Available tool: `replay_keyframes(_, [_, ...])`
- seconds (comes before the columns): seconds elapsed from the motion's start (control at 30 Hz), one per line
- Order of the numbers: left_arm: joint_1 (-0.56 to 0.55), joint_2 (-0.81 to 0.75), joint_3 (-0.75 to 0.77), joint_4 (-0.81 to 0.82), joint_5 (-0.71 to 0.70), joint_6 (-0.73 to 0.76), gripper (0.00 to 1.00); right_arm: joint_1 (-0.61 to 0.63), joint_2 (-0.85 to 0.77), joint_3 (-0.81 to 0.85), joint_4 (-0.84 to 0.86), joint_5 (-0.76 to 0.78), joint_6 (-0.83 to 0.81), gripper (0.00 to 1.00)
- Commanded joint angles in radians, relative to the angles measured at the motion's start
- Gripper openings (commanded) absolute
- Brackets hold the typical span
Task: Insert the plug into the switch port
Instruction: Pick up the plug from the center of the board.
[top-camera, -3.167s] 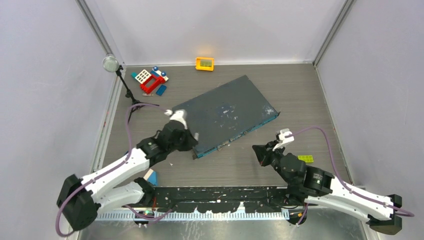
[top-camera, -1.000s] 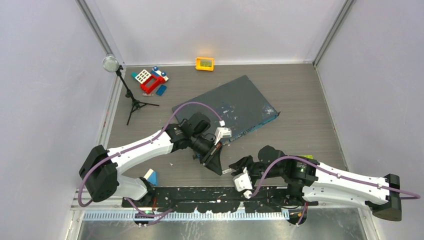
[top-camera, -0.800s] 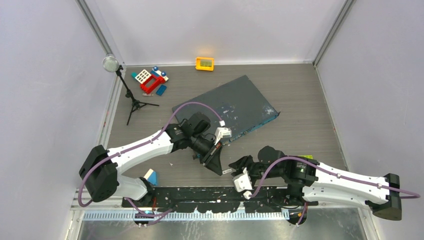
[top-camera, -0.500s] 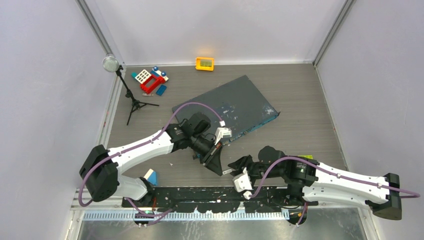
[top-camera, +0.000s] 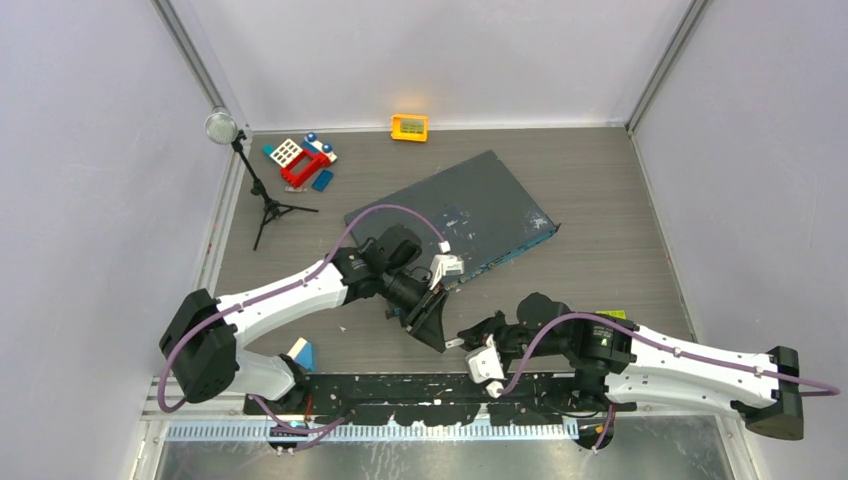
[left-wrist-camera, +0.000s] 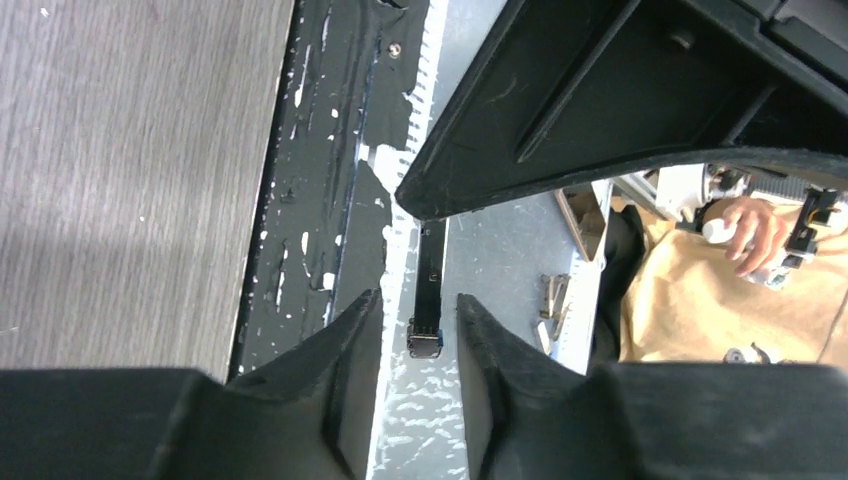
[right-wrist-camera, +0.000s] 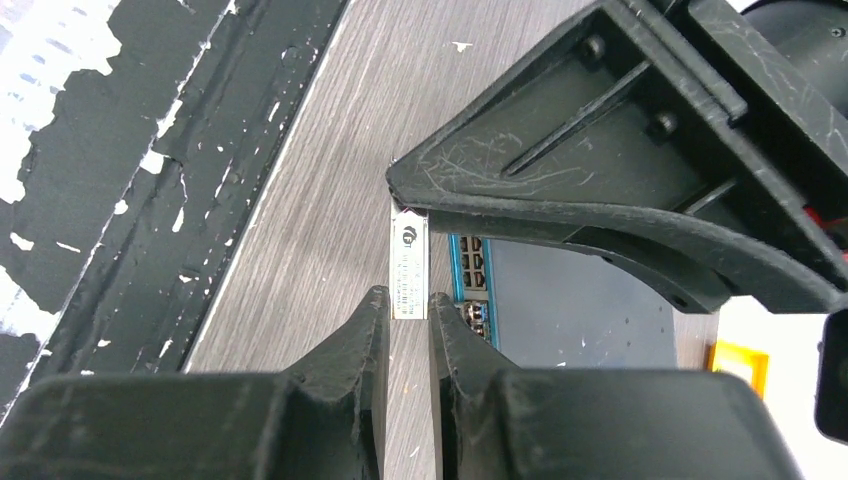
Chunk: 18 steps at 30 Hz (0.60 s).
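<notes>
Silver plug (right-wrist-camera: 410, 265) mid-handover — right gripper (right-wrist-camera: 407, 294) pinching it, left gripper (left-wrist-camera: 416, 298) spread; next — square it to the switch port (right-wrist-camera: 470, 250).

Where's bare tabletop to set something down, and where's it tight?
Widest bare patch: between the switch and the right wall. Also the far strip right of the orange box, and the wedge between tripod and left arm. Crowded: in front of the switch, where left gripper and right gripper meet at the plug; blocks fill the far-left corner.
</notes>
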<state>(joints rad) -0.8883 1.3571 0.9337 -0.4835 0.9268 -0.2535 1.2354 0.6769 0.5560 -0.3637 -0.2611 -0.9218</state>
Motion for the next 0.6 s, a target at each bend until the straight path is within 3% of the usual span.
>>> replay_keyframes(0.0, [0.000, -0.049, 0.045, 0.034, -0.073, -0.008, 0.45, 0.005, -0.051, -0.016, 0.049, 0.023, 0.059, 0.00])
replay_keyframes(0.07, [0.010, -0.076, 0.054, 0.047, -0.109, -0.013, 0.57, 0.004, -0.071, -0.023, 0.045, 0.030, 0.085, 0.01])
replay_keyframes(0.17, [0.045, -0.127, 0.082, 0.048, -0.187, -0.019, 0.61, 0.004, -0.094, -0.030, 0.051, 0.052, 0.157, 0.00])
replay_keyframes(0.23, [0.092, -0.180, 0.104, 0.033, -0.285, -0.036, 0.65, 0.004, -0.094, -0.036, 0.079, 0.084, 0.241, 0.00])
replay_keyframes(0.37, [0.228, -0.303, 0.105, 0.060, -0.557, -0.100, 0.83, 0.003, -0.061, -0.018, 0.124, 0.156, 0.472, 0.00])
replay_keyframes(0.5, [0.300, -0.287, 0.119, 0.049, -0.741, -0.125, 0.83, 0.003, -0.005, -0.017, 0.224, 0.418, 0.856, 0.00])
replay_keyframes(0.57, [0.301, -0.261, 0.110, 0.071, -0.778, -0.135, 0.82, 0.005, 0.019, -0.015, 0.245, 0.456, 0.956, 0.01])
